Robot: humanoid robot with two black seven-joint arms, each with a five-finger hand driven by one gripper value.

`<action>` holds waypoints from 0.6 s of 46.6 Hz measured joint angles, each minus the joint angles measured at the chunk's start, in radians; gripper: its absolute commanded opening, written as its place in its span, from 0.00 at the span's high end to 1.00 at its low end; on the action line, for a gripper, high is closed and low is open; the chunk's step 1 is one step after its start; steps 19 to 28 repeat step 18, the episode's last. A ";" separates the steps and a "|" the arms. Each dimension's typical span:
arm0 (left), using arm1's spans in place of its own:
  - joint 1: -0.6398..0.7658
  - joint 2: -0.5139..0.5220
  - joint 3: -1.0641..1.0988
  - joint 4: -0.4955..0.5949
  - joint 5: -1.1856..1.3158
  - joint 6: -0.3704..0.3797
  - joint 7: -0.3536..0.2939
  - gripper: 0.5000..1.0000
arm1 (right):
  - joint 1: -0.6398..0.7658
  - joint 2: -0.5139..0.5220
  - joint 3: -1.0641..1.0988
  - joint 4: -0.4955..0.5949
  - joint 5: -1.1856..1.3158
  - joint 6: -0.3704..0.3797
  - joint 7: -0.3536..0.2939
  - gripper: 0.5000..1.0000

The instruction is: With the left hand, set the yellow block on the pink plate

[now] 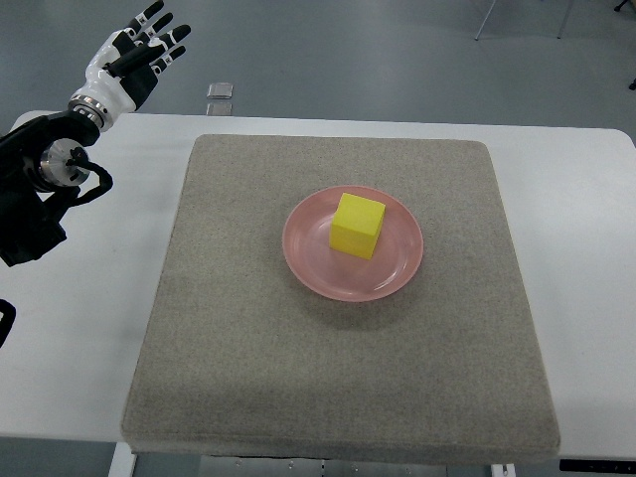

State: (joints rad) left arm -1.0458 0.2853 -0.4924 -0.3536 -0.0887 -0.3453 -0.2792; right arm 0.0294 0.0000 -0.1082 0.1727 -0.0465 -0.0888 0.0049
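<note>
A yellow block (pixel 357 225) rests upright on the pink plate (pixel 309 258), a little above the plate's middle. The plate sits near the centre of a grey felt mat (pixel 248 378). My left hand (pixel 139 52) is raised at the far top left, beyond the table's back edge, far from the plate. Its black and white fingers (pixel 165 32) are spread and hold nothing. The left arm (pixel 40 179) enters from the left edge. No right arm shows.
The mat lies on a white table (pixel 109 298). A small clear object (pixel 220 90) lies on the floor behind the table. Chair legs (pixel 487 20) stand at the top right on the grey floor.
</note>
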 measured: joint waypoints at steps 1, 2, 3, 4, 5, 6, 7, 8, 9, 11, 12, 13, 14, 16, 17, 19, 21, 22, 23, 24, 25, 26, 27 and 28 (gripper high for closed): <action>0.000 0.000 0.000 0.000 0.000 0.000 0.000 0.02 | -0.001 0.000 0.000 0.000 0.000 0.000 0.000 0.15; 0.000 0.000 0.000 0.000 0.000 0.000 0.000 0.02 | -0.001 0.000 0.000 0.000 0.000 0.000 0.000 0.15; 0.000 0.000 0.000 0.000 0.000 0.000 0.000 0.02 | -0.002 0.000 0.001 0.000 0.000 0.000 0.000 0.15; 0.000 0.000 0.000 0.000 0.000 0.000 0.000 0.02 | -0.002 0.000 0.002 0.000 0.000 0.000 0.000 0.15; 0.000 0.000 0.000 -0.001 0.000 0.000 0.000 0.02 | -0.002 0.000 0.004 0.000 0.001 0.000 0.000 0.15; 0.000 0.000 0.000 -0.001 0.000 0.000 0.000 0.01 | -0.002 0.000 0.005 0.000 0.001 0.000 0.000 0.15; 0.000 0.000 0.000 -0.001 0.000 0.000 0.000 0.02 | -0.002 0.000 0.006 0.000 0.001 0.000 0.000 0.15; 0.000 -0.001 0.000 -0.001 0.000 0.000 0.000 0.02 | -0.002 0.000 0.006 0.000 0.001 0.000 0.000 0.15; 0.000 -0.001 0.000 -0.001 0.000 0.000 0.000 0.01 | -0.002 0.000 0.005 0.000 0.002 0.000 0.000 0.15; 0.000 -0.001 0.000 -0.001 0.000 0.000 0.000 0.02 | -0.002 0.000 0.005 0.000 0.002 0.000 0.000 0.15; 0.000 -0.001 0.000 -0.001 0.000 0.000 0.000 0.02 | -0.002 0.000 0.004 0.000 0.002 0.000 0.000 0.15; 0.000 -0.001 0.000 -0.001 0.000 0.000 0.000 0.02 | -0.002 0.000 0.004 0.000 0.002 0.000 0.000 0.15; 0.000 -0.001 0.000 -0.001 0.000 0.000 0.000 0.02 | -0.002 0.000 0.004 0.000 0.002 0.000 0.000 0.15; 0.001 -0.001 0.000 -0.001 0.000 0.000 0.000 0.02 | -0.002 0.000 0.003 0.000 0.002 0.000 0.000 0.15; 0.001 -0.001 0.000 -0.001 0.000 0.000 0.000 0.02 | -0.002 0.000 0.002 0.000 0.002 0.000 0.000 0.15; 0.002 -0.001 0.000 -0.001 0.000 0.000 0.000 0.01 | -0.003 0.000 0.002 0.000 0.002 0.000 0.000 0.15; 0.002 -0.001 0.000 -0.001 0.000 0.000 0.000 0.01 | -0.003 0.000 0.002 0.000 0.002 0.000 0.000 0.15; 0.002 -0.001 0.000 -0.001 0.000 0.000 0.000 0.01 | -0.003 0.000 0.002 0.000 0.002 0.000 0.000 0.15; 0.002 -0.001 0.000 -0.001 0.000 0.000 0.000 0.01 | -0.003 0.000 0.002 0.000 0.002 0.000 0.000 0.15; 0.002 -0.001 0.000 -0.001 0.000 0.000 0.000 0.01 | -0.003 0.000 0.002 0.000 0.002 0.000 0.000 0.15; 0.002 -0.001 0.000 -0.001 0.000 0.000 0.000 0.01 | -0.003 0.000 0.002 0.000 0.002 0.000 0.000 0.15; 0.002 -0.001 0.000 -0.001 0.000 0.000 0.000 0.01 | -0.003 0.000 0.002 0.000 0.002 0.000 0.000 0.15; 0.002 -0.001 0.000 -0.001 0.000 0.000 0.000 0.01 | -0.003 0.000 0.002 0.000 0.002 0.000 0.000 0.15; 0.002 -0.001 0.000 -0.001 0.000 0.000 0.000 0.01 | -0.003 0.000 0.002 0.000 0.002 0.000 0.000 0.15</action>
